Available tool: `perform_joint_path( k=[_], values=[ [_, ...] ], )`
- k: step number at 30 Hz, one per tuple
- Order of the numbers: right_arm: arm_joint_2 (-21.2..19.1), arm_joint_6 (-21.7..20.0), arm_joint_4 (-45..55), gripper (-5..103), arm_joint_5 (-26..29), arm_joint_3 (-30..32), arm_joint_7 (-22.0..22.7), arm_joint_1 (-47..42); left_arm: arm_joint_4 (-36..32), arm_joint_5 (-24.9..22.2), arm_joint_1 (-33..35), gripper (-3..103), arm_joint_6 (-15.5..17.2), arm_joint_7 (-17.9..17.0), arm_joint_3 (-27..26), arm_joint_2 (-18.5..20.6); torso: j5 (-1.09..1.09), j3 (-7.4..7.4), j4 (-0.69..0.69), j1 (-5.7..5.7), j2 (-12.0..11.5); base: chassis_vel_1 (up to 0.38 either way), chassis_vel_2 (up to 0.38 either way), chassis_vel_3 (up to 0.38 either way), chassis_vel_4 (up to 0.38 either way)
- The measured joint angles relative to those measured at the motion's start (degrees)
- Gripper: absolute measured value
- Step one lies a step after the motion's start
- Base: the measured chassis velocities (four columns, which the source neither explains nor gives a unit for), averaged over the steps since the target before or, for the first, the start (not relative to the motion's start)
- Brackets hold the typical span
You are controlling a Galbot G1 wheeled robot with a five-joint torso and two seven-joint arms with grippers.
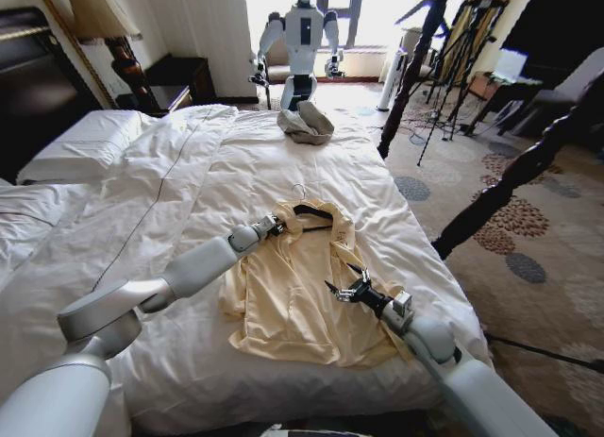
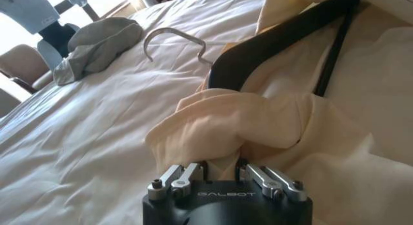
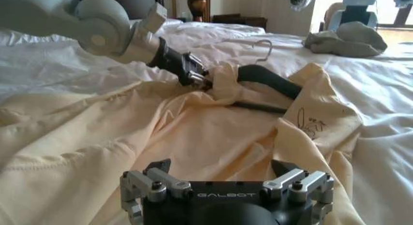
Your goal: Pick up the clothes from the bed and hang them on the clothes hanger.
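The clothes (image 1: pixel 293 300), a pale cream-yellow top, lie flat on the bed (image 1: pixel 170 173) near its foot. The black clothes hanger (image 1: pixel 316 214) rests at the top's collar, partly tucked inside the neck, its metal hook (image 2: pixel 173 37) lying on the duvet. My left gripper (image 1: pixel 280 226) is shut on a bunched fold of the collar (image 2: pixel 226 133) right beside the hanger's arm (image 2: pixel 277 38). My right gripper (image 1: pixel 342 288) hovers open just over the top's right side, fingertips (image 3: pixel 158 167) spread with nothing between them, pointing toward the hanger (image 3: pixel 268 80) and the left gripper (image 3: pixel 201 80).
A grey-beige cloth bundle (image 1: pixel 305 124) lies at the bed's far edge, with another robot (image 1: pixel 302 31) standing behind it. Dark bedposts (image 1: pixel 415 69) rise on the right, tripods (image 1: pixel 458 50) beyond them. Pillows (image 1: pixel 75 144) sit at the left. Patterned carpet (image 1: pixel 510 229) borders the bed.
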Motion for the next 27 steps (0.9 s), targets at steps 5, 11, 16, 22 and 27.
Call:
perform_joint_path(
  k=[5,11,16,22,27],
  values=[
    [-0.53,-3.72,0.23,100,-0.33,-1.4,7.82,-1.36,-0.55,-0.01,0.14,23,-0.01,0.12,0.0,0.58,0.0,0.0,0.01,0.0,0.0,0.0,0.0,0.0,0.0],
    [-0.8,-6.21,0.99,100,-1.9,-0.89,15.66,-2.0,-0.88,-0.01,0.23,23,-0.01,0.16,-0.16,0.86,0.0,0.0,0.01,0.01,0.0,0.0,0.0,0.0,0.0],
    [-0.35,-6.34,0.68,100,-5.38,2.38,18.48,-2.6,-0.99,-0.01,0.37,23,-0.01,0.22,-0.43,0.95,0.0,0.0,0.01,0.01,0.0,0.0,0.0,0.0,0.0],
    [0.18,-3.96,0.39,100,-6.9,4.51,18.34,-3.51,-1.01,-0.01,0.37,23,-0.01,0.23,-0.55,0.8,0.0,0.01,0.0,0.01,0.0,0.0,0.0,0.0,0.0],
    [-0.28,-0.94,0.78,100,-5.92,4.3,16.29,-4.28,-1.01,0.0,0.42,23,-0.04,0.24,-0.59,0.87,0.0,0.01,0.0,0.01,0.0,0.0,0.0,0.0,0.0]
  ],
)
